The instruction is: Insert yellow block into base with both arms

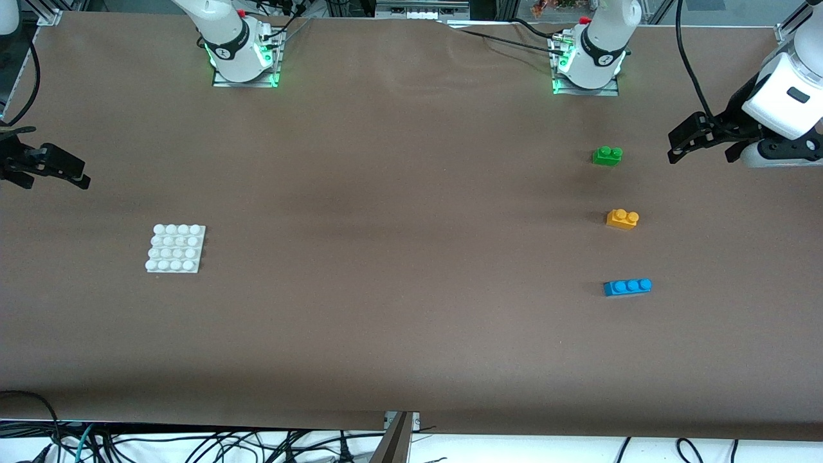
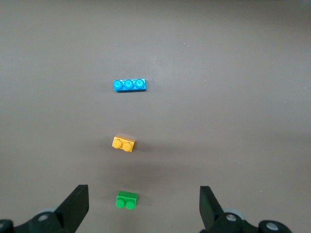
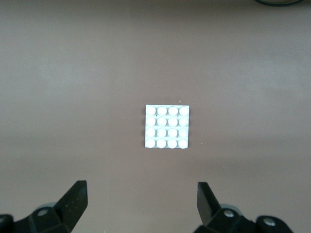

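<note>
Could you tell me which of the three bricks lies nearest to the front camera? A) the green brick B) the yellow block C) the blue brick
C: in the front view the blue brick lies lowest, with the yellow block above it and the green brick highest, nearest the bases.

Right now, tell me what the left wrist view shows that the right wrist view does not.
Only the left wrist view: the yellow block in a row between a green brick and a blue brick, with the open left pincer. Only the right wrist view: the base and the open right pincer. Both: the brown table.
</note>
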### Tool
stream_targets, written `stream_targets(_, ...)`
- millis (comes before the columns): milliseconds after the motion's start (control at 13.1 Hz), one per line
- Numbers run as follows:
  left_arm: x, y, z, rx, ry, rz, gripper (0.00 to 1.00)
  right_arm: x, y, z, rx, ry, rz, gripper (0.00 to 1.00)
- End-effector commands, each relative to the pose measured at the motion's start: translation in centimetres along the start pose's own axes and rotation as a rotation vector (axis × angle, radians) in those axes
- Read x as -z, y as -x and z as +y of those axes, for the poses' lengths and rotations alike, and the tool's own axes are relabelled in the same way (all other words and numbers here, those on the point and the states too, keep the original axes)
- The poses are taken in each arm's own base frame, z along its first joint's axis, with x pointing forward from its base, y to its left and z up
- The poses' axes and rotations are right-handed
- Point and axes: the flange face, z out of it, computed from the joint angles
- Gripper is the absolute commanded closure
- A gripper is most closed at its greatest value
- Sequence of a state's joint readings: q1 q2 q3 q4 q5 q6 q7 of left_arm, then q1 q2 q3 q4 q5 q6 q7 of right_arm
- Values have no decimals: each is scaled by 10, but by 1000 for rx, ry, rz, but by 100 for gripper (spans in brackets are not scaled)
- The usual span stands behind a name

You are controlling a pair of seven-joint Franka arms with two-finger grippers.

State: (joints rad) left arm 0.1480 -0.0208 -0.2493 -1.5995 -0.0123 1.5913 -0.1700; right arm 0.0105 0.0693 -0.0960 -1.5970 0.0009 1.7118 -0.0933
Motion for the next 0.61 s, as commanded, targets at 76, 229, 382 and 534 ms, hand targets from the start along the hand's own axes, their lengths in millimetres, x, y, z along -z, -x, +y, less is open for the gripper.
stream_targets(76, 6, 5, -1, 6, -17, 8, 0, 3, 3, 1, 3, 1, -1, 0)
stream_targets(229, 7, 7, 1, 2, -18, 5, 0, 3, 3, 1, 2, 1, -1, 0)
stream_targets(382, 7, 6, 3, -1, -15, 8, 0, 3, 2, -3, 5, 0, -1, 0)
stream_targets(534, 6, 7, 4, -3, -15, 5, 0, 5, 3, 1, -2, 1, 2, 0)
